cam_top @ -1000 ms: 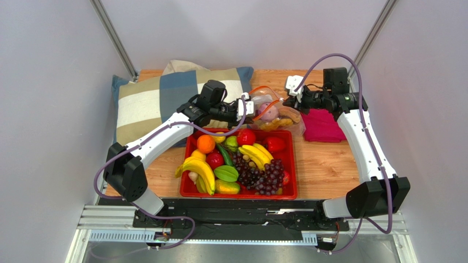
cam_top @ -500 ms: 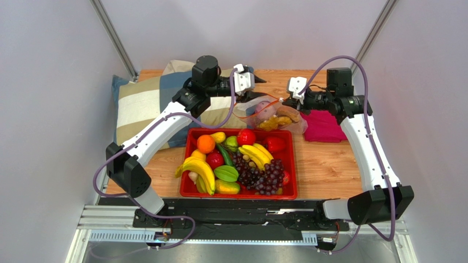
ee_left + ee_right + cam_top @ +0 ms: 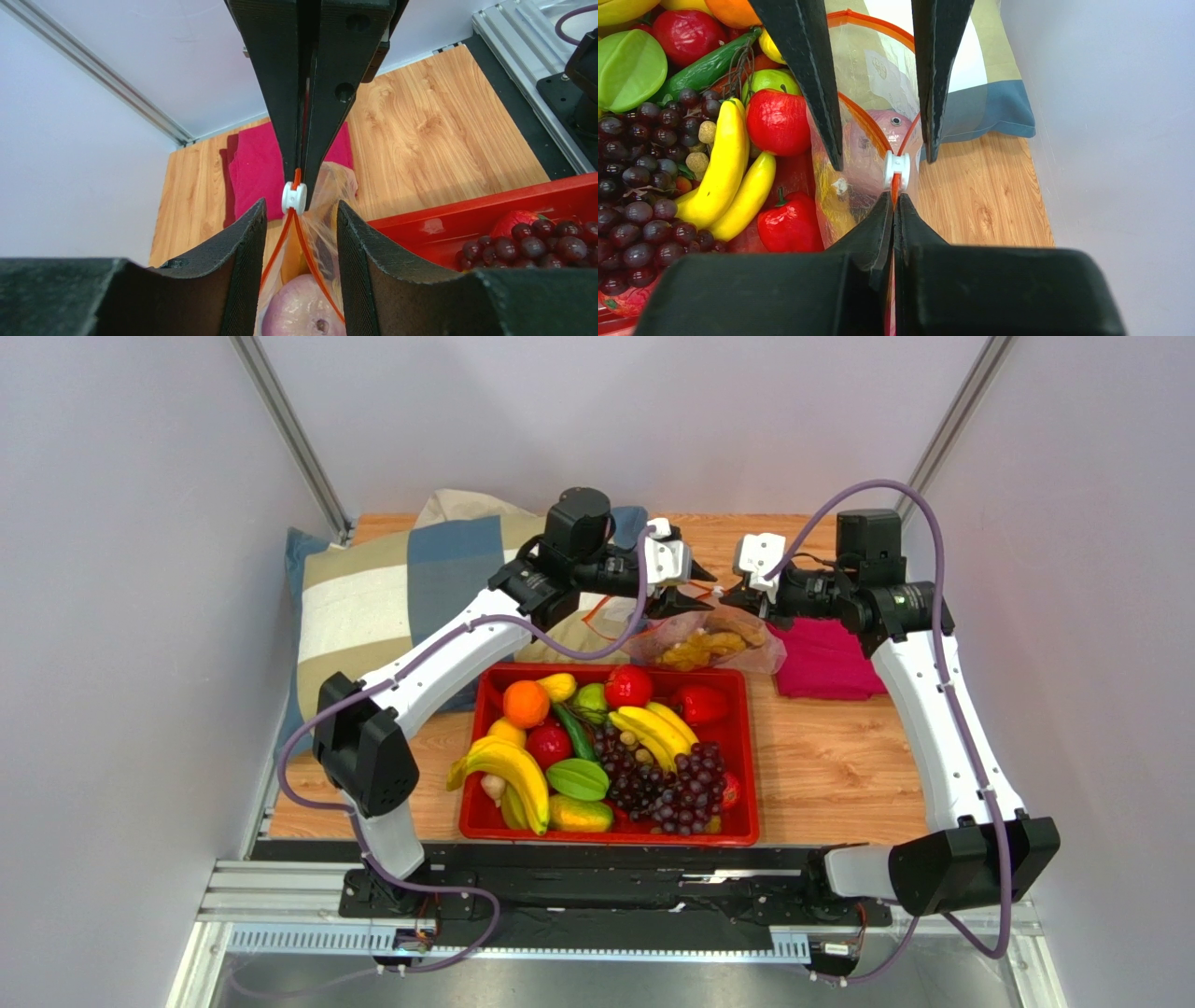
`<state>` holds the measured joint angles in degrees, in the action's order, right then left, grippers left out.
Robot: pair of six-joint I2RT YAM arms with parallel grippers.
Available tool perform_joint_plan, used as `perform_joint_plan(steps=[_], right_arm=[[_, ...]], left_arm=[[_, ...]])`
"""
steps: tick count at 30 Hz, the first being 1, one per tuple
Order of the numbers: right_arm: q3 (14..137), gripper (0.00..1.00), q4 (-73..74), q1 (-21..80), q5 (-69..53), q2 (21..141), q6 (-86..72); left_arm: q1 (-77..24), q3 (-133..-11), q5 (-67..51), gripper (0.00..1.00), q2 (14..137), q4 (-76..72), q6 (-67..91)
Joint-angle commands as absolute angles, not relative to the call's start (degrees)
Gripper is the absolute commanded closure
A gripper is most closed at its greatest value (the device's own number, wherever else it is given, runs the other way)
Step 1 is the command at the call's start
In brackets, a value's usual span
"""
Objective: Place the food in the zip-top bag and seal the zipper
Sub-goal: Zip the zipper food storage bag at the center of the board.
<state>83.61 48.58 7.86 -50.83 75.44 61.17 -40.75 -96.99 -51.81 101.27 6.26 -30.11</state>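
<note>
Pinching the zipper (image 3: 895,186) end, right jaws clamped shut, left jaws apart, straddling its white slider (image 3: 293,198).

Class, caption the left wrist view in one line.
Open left hand flanks the slider; right hand pinches the bag's zipper.

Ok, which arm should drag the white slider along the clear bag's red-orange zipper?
Left. The left gripper stands open either side of the small white plastic slider; the right gripper is shut on the red-orange zipper strip, anchoring the clear bag.

right end effector (image 3: 892,201) clamped on zipper (image 3: 871,18) | white slider (image 3: 897,169) just beyond its tips | pink onion (image 3: 877,129) inside bag (image 3: 878,66)
</note>
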Motion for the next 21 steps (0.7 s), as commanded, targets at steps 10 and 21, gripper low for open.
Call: perform_joint_plan(steps=[10, 21], right_arm=[[83.9, 1.00, 44.9, 8.8, -53.9, 73.2, 61.3], [83.0, 1.00, 44.3, 8.7, -52.8, 72.0, 60.5]], left_arm=[[-41.6, -100.9, -52.6, 0.73, 102.7, 4.5, -28.3], [-40.1, -99.3, -52.1, 1.00, 103.1, 10.5, -30.8]])
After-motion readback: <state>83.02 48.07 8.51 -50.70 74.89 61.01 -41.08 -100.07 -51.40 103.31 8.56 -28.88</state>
